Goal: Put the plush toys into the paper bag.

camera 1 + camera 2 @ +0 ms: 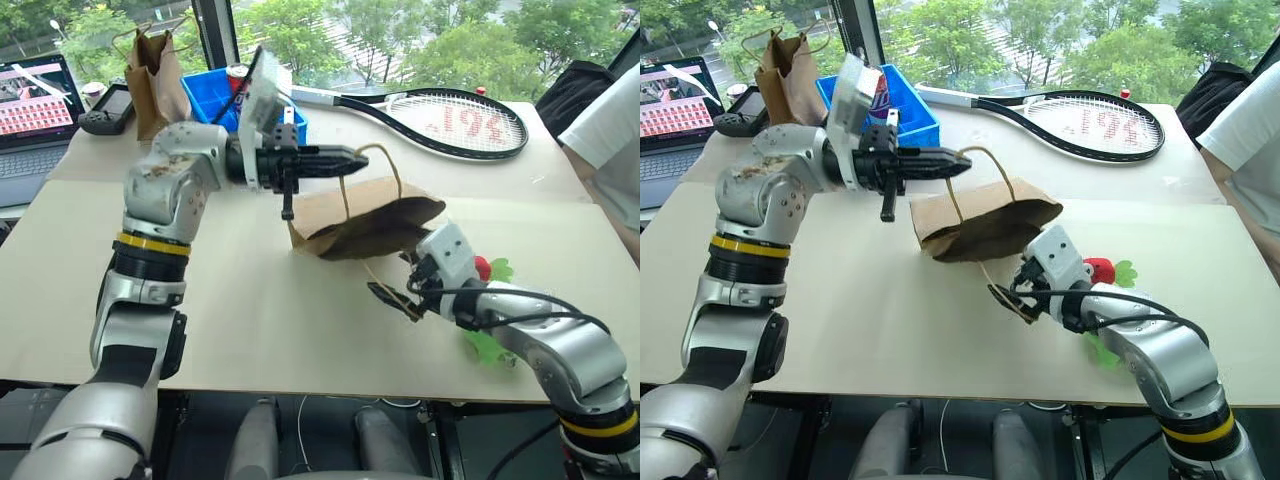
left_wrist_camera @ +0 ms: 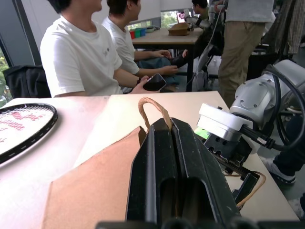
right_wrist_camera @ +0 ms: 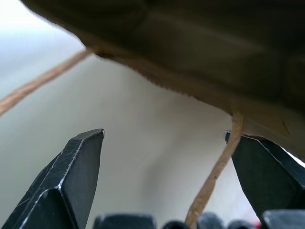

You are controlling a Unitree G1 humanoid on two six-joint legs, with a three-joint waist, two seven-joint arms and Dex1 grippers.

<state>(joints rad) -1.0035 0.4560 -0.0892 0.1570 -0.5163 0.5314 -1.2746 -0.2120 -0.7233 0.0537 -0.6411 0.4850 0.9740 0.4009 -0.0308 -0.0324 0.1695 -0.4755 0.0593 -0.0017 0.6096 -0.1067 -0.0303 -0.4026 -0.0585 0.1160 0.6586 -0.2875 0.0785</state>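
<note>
On the beige table [image 1: 300, 330] by windows, left claw [image 1: 362, 157] pinches the paper bag [image 1: 365, 225] handle; right claw [image 1: 392, 293] spread.

Head pair looked down over table [image 1: 300, 330]; wrist cams sat close, both on bag [image 2: 95, 186].

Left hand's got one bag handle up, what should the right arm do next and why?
Probably ease the right gripper forward and shut it on the lower twine handle running between its open fingers. The left gripper is shut on the upper handle, so pulling the two apart should open the paper bag for the toys.
</note>
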